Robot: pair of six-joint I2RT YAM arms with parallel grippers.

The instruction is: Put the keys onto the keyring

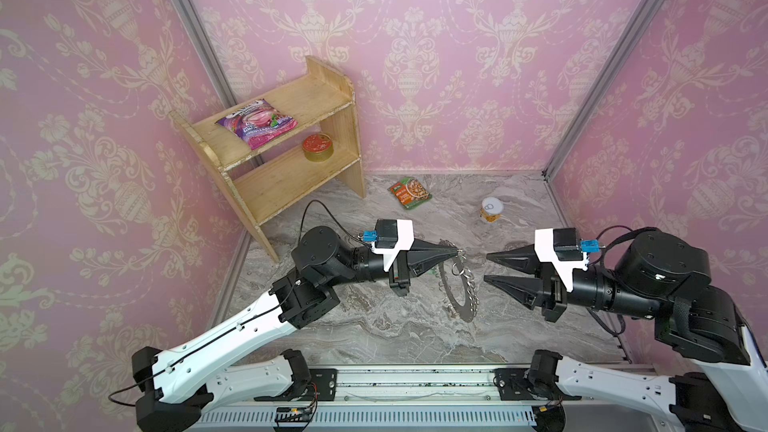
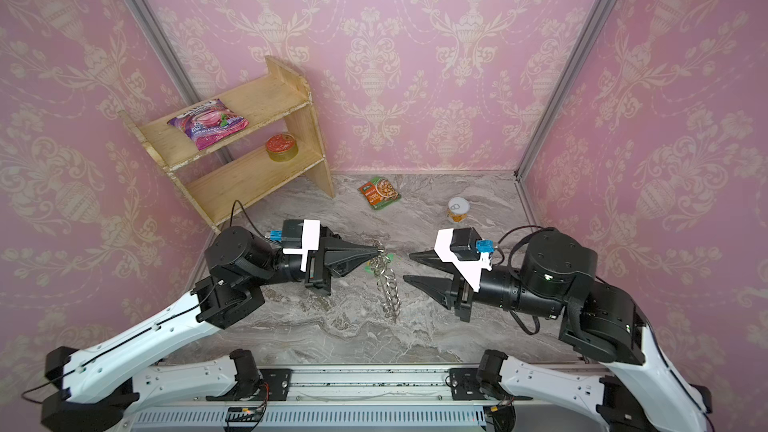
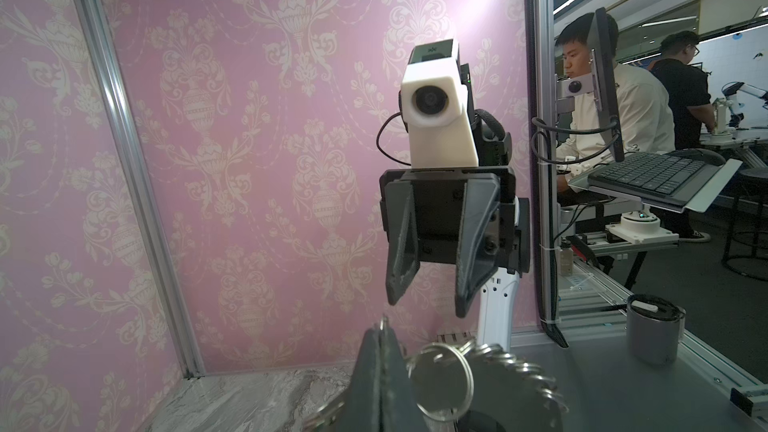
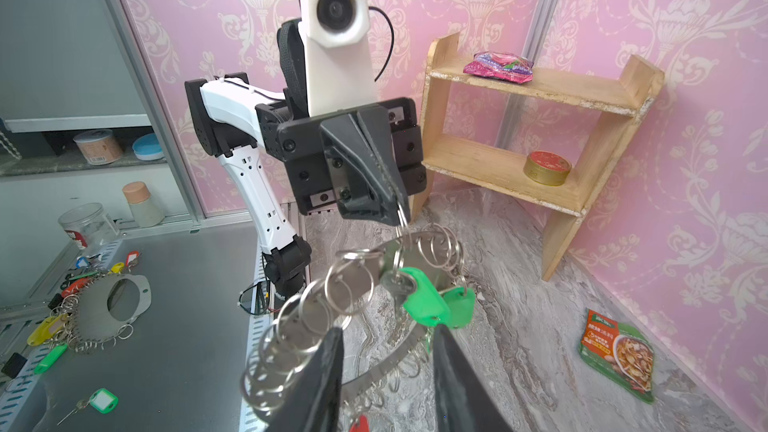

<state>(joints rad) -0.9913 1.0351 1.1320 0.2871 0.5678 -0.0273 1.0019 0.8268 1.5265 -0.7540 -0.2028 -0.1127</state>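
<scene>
Marbled tabletop (image 1: pixel 374 326): left gripper (image 1: pixel 456 250) pinches wire-looped metal keyring (image 1: pixel 464 301); right gripper (image 1: pixel 486 268) spread apart.

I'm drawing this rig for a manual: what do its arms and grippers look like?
The left arm and right arm have white shells with black joints and black cables. The left gripper and right gripper are black, with pointed wedge-shaped fingers. Each wrist carries a white camera housing with a blue connector.

- My arms: white shells (image 1: pixel 232 326), chunky black round joints (image 1: pixel 320 251).
- Left gripper (image 1: pixel 458 251) and right gripper (image 1: pixel 486 268): black, pointed wedge fingers.
- Wrist camera (image 3: pixel 436 118): white boxy housing, round dark lens.
- Blue plug (image 1: pixel 370 236), thin black cable (image 1: pixel 317 201).
- Black mounting block, small dark screws (image 4: pixel 289 145).
</scene>
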